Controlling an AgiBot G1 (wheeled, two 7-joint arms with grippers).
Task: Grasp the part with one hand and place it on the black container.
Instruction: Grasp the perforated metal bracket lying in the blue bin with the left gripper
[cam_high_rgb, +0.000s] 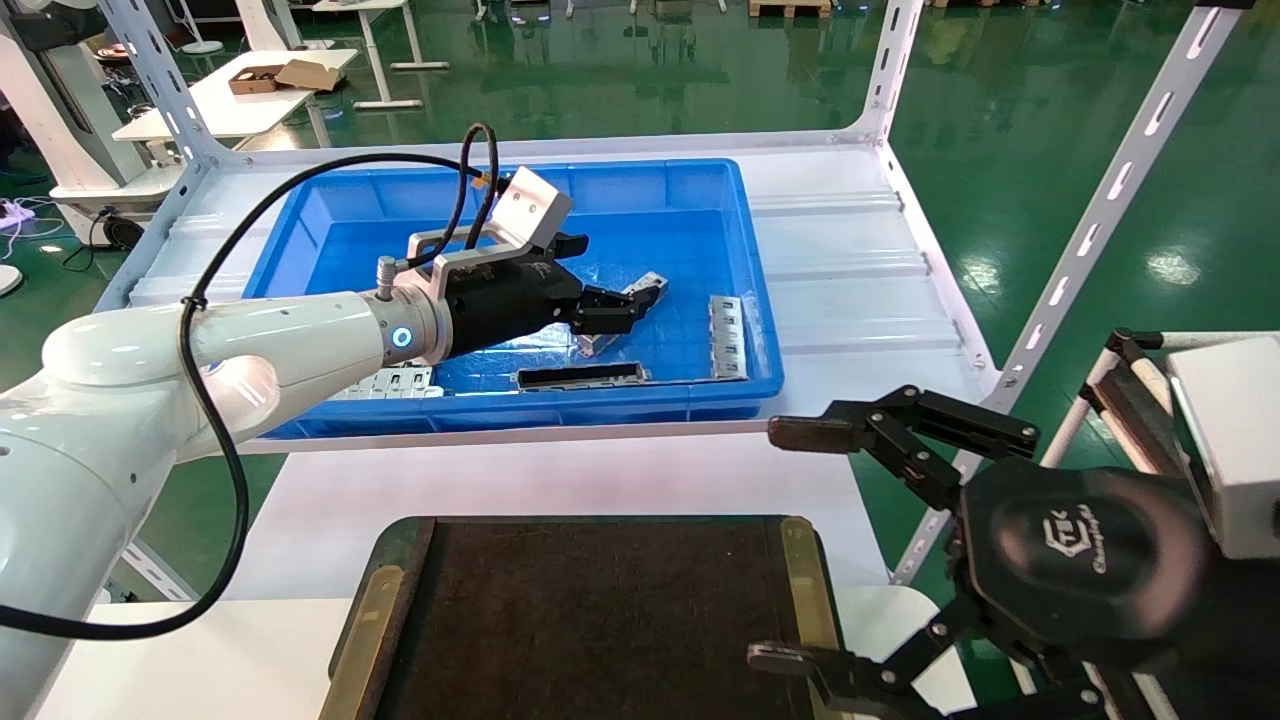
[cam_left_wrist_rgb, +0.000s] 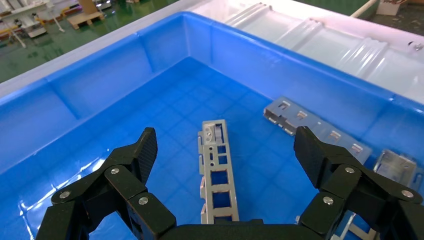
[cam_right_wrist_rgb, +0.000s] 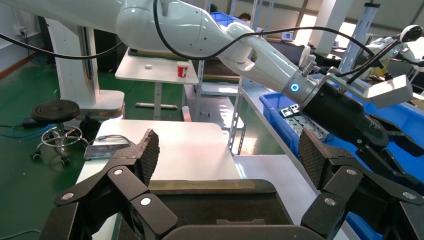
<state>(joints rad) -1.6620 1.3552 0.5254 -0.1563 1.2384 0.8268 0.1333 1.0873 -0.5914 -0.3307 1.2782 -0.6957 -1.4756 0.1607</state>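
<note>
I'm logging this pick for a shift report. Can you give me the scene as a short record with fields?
part: silver ladder-like strip, lying in the blue bin
left end effector: open, fingers either side of the part, not gripping
right end effector: open, idle beside the black container
black container: nothing visible on it
stage: pre-grasp

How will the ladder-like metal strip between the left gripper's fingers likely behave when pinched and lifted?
The part looks like thin folded sheet metal with cutouts, so probably stiff and light. Its smooth finish might slip in the open left gripper. Lying flat in the blue bin, it seems unlikely to roll.
</note>
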